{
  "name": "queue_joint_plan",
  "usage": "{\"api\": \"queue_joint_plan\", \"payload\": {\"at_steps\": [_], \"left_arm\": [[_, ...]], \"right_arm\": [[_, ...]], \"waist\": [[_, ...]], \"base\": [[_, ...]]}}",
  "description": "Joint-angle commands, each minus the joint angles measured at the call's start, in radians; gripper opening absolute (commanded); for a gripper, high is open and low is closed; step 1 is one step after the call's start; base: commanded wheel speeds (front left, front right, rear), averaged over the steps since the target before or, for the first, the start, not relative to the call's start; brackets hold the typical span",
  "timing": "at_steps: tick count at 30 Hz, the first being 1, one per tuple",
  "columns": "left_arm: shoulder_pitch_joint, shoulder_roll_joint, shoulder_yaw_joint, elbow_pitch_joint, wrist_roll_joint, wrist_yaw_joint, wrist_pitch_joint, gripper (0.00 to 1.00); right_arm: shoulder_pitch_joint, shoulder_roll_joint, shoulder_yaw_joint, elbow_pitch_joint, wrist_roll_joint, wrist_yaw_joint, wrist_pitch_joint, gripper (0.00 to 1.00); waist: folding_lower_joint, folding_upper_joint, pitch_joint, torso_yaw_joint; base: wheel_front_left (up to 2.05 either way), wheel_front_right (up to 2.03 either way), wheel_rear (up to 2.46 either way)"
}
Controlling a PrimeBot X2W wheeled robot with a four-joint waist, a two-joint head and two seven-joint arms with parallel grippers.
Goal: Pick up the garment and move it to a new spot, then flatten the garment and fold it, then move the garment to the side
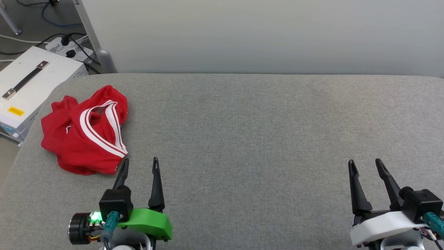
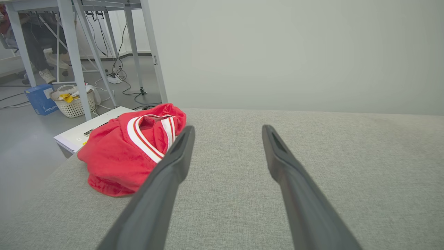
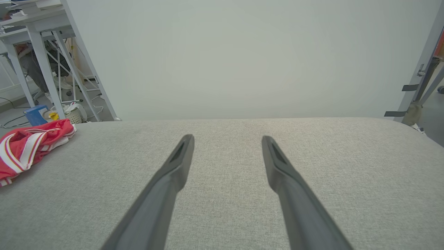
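Mostly bunched, the garment (image 1: 83,135) seemingly hides its front; left pincer (image 1: 140,159) and right pincer (image 1: 364,161) gape empty.

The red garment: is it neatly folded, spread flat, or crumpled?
Crumpled. The garment lies bunched in a rumpled heap, with nothing laid out flat.

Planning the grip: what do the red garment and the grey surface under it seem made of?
Garment: soft matte knit, perhaps polyester or cotton; it lies crumpled in loose folds. Surface: grey woven upholstery-like fabric, matte; fine weave visible.
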State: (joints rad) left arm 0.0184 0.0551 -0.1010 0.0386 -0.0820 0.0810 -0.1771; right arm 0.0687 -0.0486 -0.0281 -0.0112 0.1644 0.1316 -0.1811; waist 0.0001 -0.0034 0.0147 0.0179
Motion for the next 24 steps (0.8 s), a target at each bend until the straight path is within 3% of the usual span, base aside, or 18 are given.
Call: {"api": "queue_joint_plan", "payload": {"at_steps": [1, 13, 24], "left_arm": [[-0.008, -0.004, -0.005, 0.004, -0.006, 0.009, -0.015, 1.0], [-0.018, -0.004, -0.017, 0.009, -0.02, 0.021, -0.039, 1.0], [-0.029, -0.004, -0.016, 0.014, -0.048, 0.041, -0.062, 1.0]], "right_arm": [[0.018, -0.001, 0.001, 0.003, 0.012, -0.001, -0.012, 1.0], [0.023, -0.001, 0.006, -0.009, 0.019, -0.001, -0.036, 1.0], [0.022, -0.001, 0.023, -0.025, 0.012, -0.001, -0.059, 1.0]], "waist": [[-0.0001, 0.0025, 0.001, 0.002], [-0.0001, 0.0028, 0.017, 0.042], [-0.0001, 0.0031, 0.04, 0.129]], "base": [[0.0, 0.0, 0.0], [0.0, 0.0, 0.0], [0.0, 0.0, 0.0]]}}
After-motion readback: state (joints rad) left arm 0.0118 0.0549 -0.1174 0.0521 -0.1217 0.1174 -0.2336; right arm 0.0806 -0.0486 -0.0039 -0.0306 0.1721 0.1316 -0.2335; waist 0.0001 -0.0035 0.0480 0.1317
